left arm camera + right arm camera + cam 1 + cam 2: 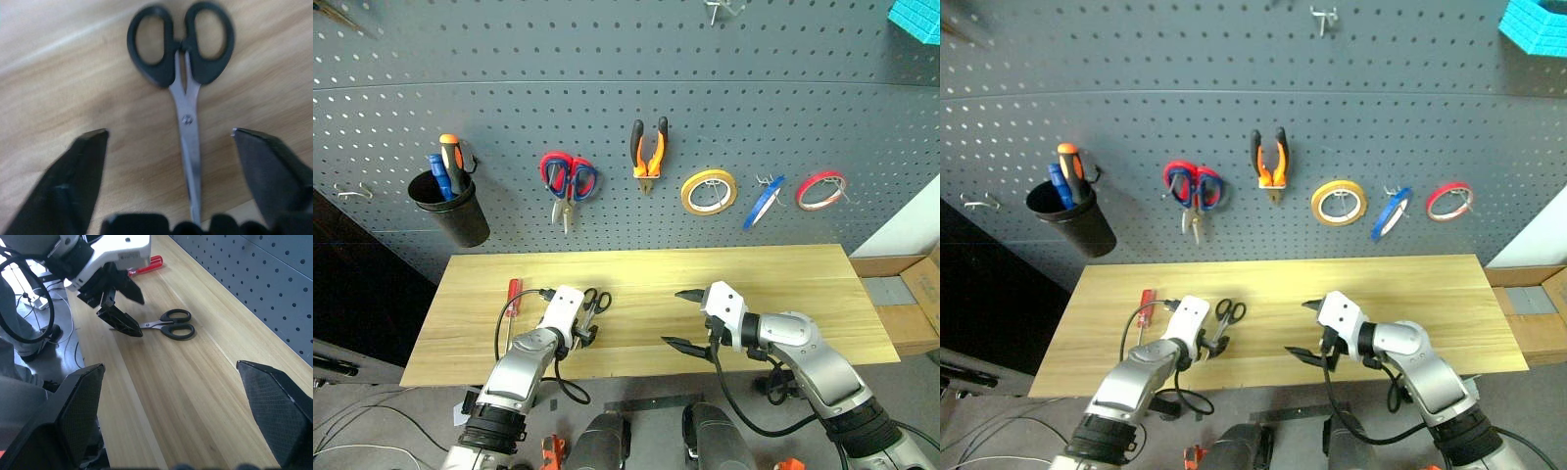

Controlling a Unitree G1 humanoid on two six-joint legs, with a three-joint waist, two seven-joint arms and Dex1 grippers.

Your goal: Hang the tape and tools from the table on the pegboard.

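A dark grey perforated pegboard (607, 88) backs a light yellowish plank worktop (783, 284), where small black-handled scissors (183, 63) lie near a slim red-handled screwdriver (513, 297). The left end effector (168, 147) straddles the scissor blades, fingers apart; the right end effector (683, 318) hovers wide open, empty.

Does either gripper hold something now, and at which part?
Nothing is held. The left gripper stands open around the blades of the small black-handled scissors; the right gripper is open and empty.
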